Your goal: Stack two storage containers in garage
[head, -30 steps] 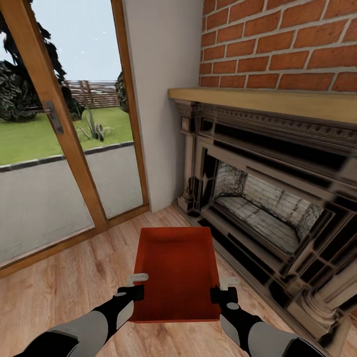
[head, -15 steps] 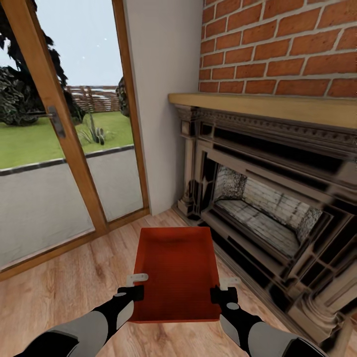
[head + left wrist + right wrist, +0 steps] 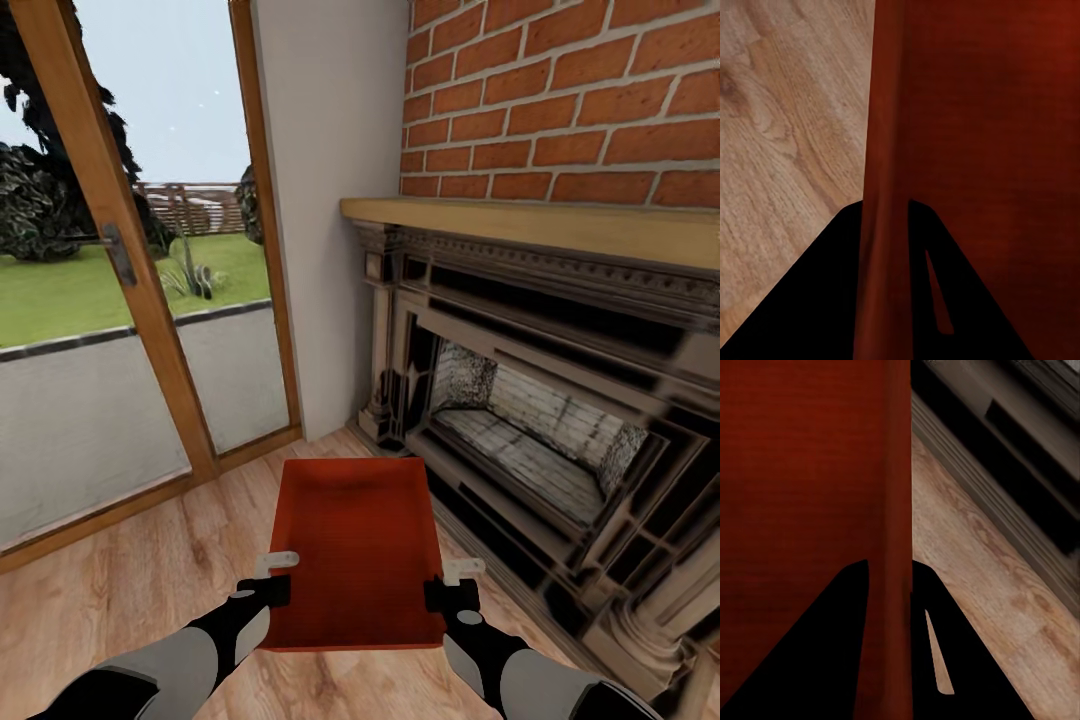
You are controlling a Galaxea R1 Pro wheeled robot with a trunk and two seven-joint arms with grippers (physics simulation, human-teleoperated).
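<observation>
orange-red storage container (image 3: 355,545), carried above living-room plank floor (image 3: 120,590) beside fireplace (image 3: 540,420); long axis pointing away from robot. left gripper (image 3: 272,577) pinches its left wall, right gripper (image 3: 452,583) its right wall, equally near.

The bin (image 3: 355,545) was an orange-red, open-top rectangular container with finely ribbed walls, nothing visible inside. It was held level above the light wood plank floor (image 3: 120,600) of the living room, its long axis running from near to far. The left gripper (image 3: 268,580) clamped its left wall near the near corner, and the right gripper (image 3: 450,585) clamped its right wall likewise, a finger on each side of the thin wall. The dark ornate fireplace (image 3: 560,420) stood just right of it, under the red brick chimney (image 3: 560,100).
</observation>
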